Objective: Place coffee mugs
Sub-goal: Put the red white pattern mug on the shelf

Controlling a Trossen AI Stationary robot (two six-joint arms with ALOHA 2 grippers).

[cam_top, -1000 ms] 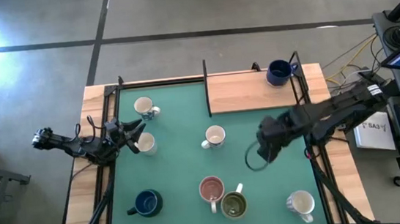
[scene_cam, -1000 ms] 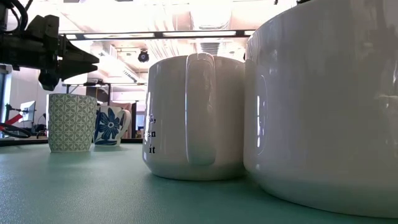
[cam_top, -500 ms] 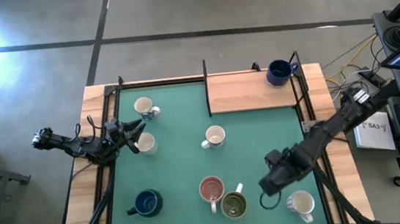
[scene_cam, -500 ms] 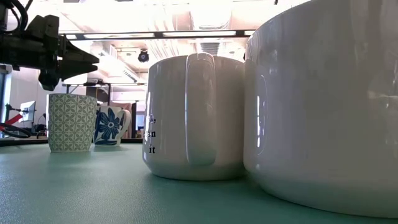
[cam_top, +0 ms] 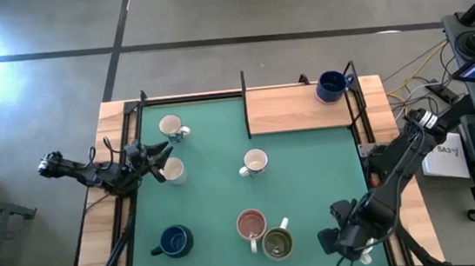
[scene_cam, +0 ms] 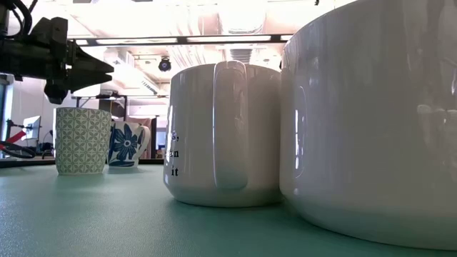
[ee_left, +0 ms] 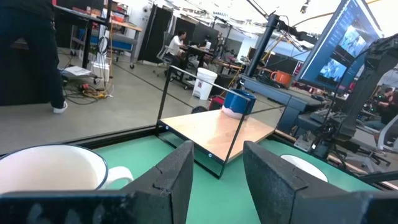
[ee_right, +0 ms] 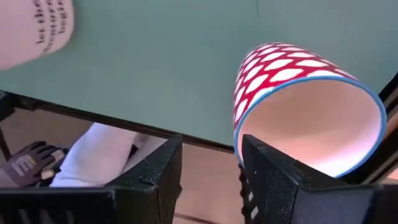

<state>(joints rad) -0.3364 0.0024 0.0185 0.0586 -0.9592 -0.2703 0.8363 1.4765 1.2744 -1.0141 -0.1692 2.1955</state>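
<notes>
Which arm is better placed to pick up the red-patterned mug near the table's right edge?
Right. The right gripper hangs directly by that red-patterned mug, fingers open. The left gripper waits across the table beside two cream mugs.

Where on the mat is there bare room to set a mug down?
Bare mat lies between the centre white mug and the right rail, and between the dark blue mug and the pink mug. It is crowded around pink and olive mug, near the right gripper.

A red-and-white patterned mug (ee_right: 292, 93) sat just past the parted fingers (ee_right: 273, 180), over the green mat (ee_right: 155, 68).
</notes>
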